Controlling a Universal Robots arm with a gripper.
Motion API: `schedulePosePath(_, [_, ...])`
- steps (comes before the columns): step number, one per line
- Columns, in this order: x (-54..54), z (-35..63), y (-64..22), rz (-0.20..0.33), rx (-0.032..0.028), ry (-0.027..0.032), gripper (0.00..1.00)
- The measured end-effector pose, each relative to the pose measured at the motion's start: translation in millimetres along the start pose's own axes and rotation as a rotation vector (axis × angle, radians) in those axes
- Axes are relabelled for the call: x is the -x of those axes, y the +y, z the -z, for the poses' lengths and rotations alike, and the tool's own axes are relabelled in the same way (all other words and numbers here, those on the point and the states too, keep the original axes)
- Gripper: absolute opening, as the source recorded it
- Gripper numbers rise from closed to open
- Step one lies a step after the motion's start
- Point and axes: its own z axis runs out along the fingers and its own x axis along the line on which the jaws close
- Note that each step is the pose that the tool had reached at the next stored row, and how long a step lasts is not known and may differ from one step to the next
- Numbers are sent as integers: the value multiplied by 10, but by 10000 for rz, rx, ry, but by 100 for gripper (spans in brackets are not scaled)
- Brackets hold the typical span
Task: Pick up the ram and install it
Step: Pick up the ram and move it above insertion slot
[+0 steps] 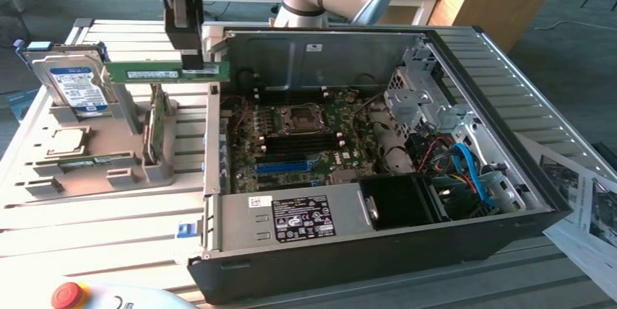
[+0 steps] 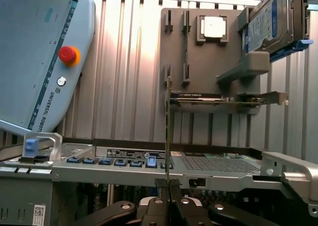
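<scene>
While the hand (image 1: 193, 62) is clamped on one end of the ram (image 1: 144, 72), the stick is held level in the air above the grey holder (image 1: 97, 168) on the slatted counter (image 1: 97, 226). It lies just beside the hard drive (image 1: 69, 81) and near the wall of the open case (image 1: 386, 251) on the exterior view's left. In the wrist view the ram (image 2: 168, 131) appears edge-on, projecting from between the pinching fingers (image 2: 160, 190).
</scene>
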Motion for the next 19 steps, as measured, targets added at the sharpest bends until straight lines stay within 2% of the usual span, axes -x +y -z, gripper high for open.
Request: schedulePosePath(19, [-31,22,-558,0,0,0,12])
